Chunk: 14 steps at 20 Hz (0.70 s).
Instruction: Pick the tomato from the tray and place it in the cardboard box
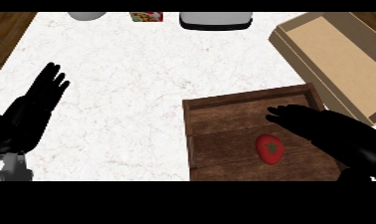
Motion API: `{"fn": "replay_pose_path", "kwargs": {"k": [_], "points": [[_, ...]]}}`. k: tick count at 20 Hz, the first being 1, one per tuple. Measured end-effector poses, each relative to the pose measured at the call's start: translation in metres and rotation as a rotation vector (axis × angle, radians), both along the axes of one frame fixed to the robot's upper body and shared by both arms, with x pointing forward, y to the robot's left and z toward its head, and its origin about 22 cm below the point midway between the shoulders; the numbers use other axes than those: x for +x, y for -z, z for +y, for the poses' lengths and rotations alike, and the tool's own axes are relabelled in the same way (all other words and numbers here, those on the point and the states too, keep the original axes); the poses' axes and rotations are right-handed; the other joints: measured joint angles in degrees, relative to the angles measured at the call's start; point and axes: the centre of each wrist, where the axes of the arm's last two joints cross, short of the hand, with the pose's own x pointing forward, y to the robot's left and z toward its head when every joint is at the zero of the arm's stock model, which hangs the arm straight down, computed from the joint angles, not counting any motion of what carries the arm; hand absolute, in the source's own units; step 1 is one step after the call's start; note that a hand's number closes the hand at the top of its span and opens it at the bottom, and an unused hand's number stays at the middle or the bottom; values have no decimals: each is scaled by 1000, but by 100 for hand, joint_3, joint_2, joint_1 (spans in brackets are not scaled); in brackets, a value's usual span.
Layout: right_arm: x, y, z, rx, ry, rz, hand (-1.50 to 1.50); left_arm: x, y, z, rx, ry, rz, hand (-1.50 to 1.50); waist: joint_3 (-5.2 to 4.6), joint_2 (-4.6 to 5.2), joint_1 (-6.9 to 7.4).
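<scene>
Looking down, I see the white marbled tabletop (132, 78), then the cardboard box (334, 56) lying at far right, the wooden tray (220, 118) just beside it. My right hand (323, 126) hovers over the tray with fingers straight, my left hand (40, 96) rests wide at left. The tomato (270, 149) sits in the tray, below my right fingers.
</scene>
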Motion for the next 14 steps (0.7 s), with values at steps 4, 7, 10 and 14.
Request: {"fn": "replay_pose_path", "kwargs": {"k": [4, 7, 10, 14], "points": [[2, 5, 5, 29, -16, -8, -150, -3, 0, 3, 2, 4, -6, 0, 1, 1, 5], [4, 1, 11, 37, -26, -24, -150, -4, 3, 2, -2, 3, -5, 0, 0, 0, 5], [3, 6, 14, 29, -36, -41, -150, -5, 2, 5, 0, 4, -7, 0, 0, 0, 6], [0, 11, 24, -8, -35, -54, -150, -3, 3, 4, 1, 1, -11, 0, 0, 0, 3]]}}
